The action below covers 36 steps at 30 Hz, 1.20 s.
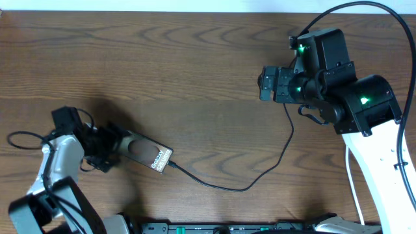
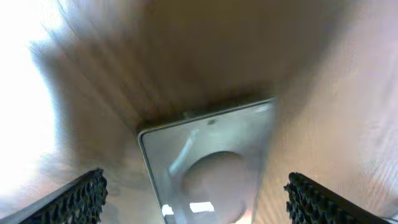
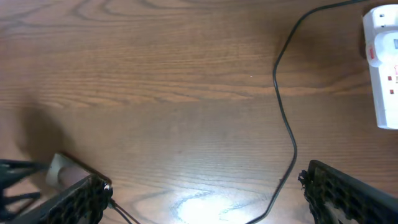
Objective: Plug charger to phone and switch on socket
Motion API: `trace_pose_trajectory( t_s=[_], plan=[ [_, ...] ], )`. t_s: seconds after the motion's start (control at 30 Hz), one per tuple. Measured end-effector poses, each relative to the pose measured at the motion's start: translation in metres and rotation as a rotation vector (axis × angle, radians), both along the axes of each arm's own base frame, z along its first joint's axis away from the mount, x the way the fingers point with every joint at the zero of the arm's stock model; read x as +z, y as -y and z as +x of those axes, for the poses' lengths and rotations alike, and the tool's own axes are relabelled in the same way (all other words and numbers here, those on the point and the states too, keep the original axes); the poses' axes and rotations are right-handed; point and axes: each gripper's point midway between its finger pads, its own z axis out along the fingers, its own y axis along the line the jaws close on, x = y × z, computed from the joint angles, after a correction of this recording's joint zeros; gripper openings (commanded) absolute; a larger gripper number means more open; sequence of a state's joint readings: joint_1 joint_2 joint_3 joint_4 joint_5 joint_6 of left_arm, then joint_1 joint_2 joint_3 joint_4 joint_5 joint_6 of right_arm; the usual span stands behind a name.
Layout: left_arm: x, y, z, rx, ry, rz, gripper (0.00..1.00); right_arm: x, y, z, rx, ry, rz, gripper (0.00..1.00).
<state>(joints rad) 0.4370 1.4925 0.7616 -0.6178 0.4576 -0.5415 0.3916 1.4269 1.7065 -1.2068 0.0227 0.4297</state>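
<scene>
Left jaws: wide apart, straddling the phone (image 2: 205, 174), gripping nothing.
Right jaws: wide apart, empty.
Step, likely: press socket (image 3: 382, 68) switch squarely, clear of charger (image 3: 286, 124).

The table (image 1: 195, 78) was dark brown wood with streaky grain and a soft glare patch. A pale band (image 1: 130, 5) ran beyond its far edge. A black bar (image 1: 214, 228) with green marks lay along the near edge.

Overhead view evenly lit, soft shadows thrown on the table (image 1: 195, 84) at left, left wrist view heavily blurred, overexposed at its left edge, phone (image 2: 208, 165) out of focus, white glare reflected low in right wrist view
</scene>
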Motion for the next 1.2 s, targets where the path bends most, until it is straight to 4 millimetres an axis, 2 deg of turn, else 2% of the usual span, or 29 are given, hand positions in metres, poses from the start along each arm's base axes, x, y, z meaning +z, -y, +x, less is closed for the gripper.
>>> trace_pose_trajectory(
  t_s=[0.07,0.1,0.23,0.27,0.37,0.43,0.53,0.6,0.7,0.77,0.9,1.07,1.2],
  plan=[
    [0.024,-0.012,0.015,-0.023,0.069,0.069,0.91,0.0,0.001,0.0,-0.004,0.002,-0.005,0.99],
    [0.043,-0.019,0.027,-0.038,0.129,0.112,0.91,0.0,0.002,0.001,-0.006,0.004,-0.008,0.99],
    [0.133,-0.036,0.062,-0.134,0.367,0.286,0.91,0.002,0.006,0.005,-0.025,0.022,-0.027,0.99],
    [0.154,-0.035,0.067,-0.173,0.413,0.327,0.91,0.002,0.007,0.007,-0.033,0.031,-0.034,0.99],
    [0.194,-0.023,0.076,-0.281,0.497,0.393,0.91,0.004,0.011,0.013,-0.053,0.053,-0.047,0.99],
    [0.211,-0.011,0.083,-0.349,0.538,0.415,0.91,0.006,0.017,0.02,-0.072,0.07,-0.046,0.99],
    [0.225,0.011,0.093,-0.437,0.587,0.428,0.92,0.008,0.04,0.029,-0.117,0.075,-0.037,0.99],
    [0.229,0.028,0.097,-0.495,0.611,0.425,0.92,0.007,0.063,0.035,-0.153,0.065,-0.015,0.99],
    [0.232,0.053,0.105,-0.571,0.65,0.418,0.92,0.002,0.104,0.044,-0.195,0.044,0.036,0.99],
    [0.234,0.07,0.108,-0.613,0.677,0.412,0.92,-0.004,0.138,0.049,-0.218,0.03,0.084,0.99],
    [0.237,0.093,0.109,-0.674,0.709,0.397,0.92,-0.021,0.189,0.054,-0.204,0.001,0.18,0.99],
    [0.238,0.104,0.11,-0.7,0.724,0.391,0.92,-0.057,0.227,0.061,-0.125,-0.065,0.252,0.99],
    [0.238,0.105,0.11,-0.701,0.726,0.391,0.92,-0.093,0.237,0.071,-0.014,-0.109,0.259,0.99]
  ],
)
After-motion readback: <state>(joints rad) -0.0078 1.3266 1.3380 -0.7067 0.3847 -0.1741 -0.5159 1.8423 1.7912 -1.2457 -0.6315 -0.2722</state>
